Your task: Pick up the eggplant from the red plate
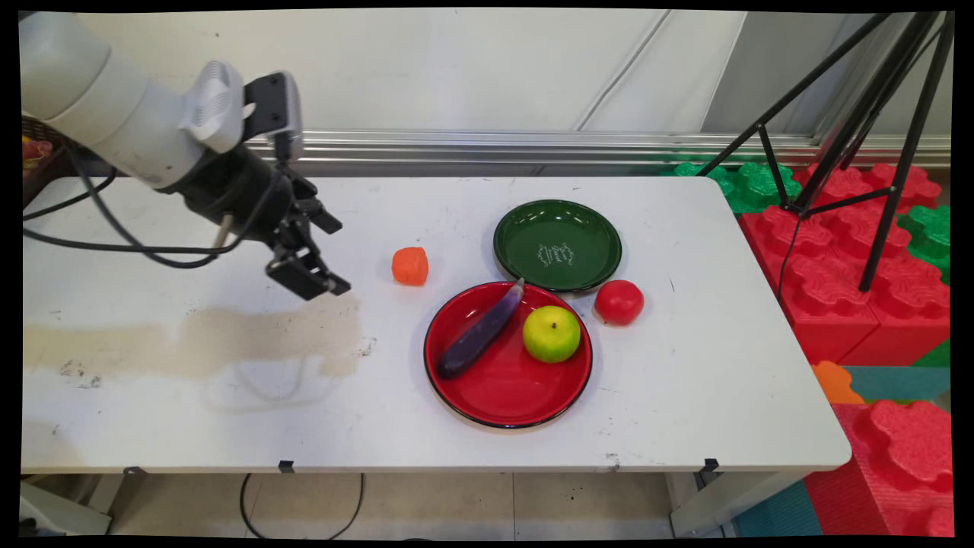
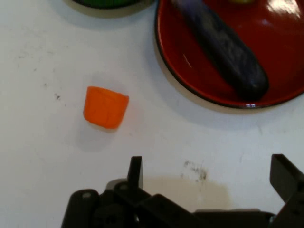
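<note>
Your gripper (image 1: 308,275) hangs over the table (image 1: 685,396), left of the plates, fingers spread apart and grasping nothing. In the hand view both fingertips (image 2: 135,171) rise from the bottom edge with bare tabletop between them.

The nearest thing to the gripper is the orange piece (image 1: 410,266), a short stubby chunk like a cut carrot. It lies alone on the table, apart from the gripper on its left and well apart from the red plate (image 1: 464,396). In the hand view it sits above and left of the open fingers.

Handling, as a judgement: it looks like a light toy food, probably stiff plastic or foam with a smooth skin, so it could slip or roll. It tapers, one end flat and the other rounded. The middle of the body, across its short width, looks the surest hold.

Around it:
- The red plate carries a purple eggplant (image 1: 479,333) and a green apple (image 1: 552,333).
- The green plate (image 1: 517,228) sits behind, touching or just beside the red one.
- A red tomato (image 1: 619,301) rests on the table just beside both plates.
</note>
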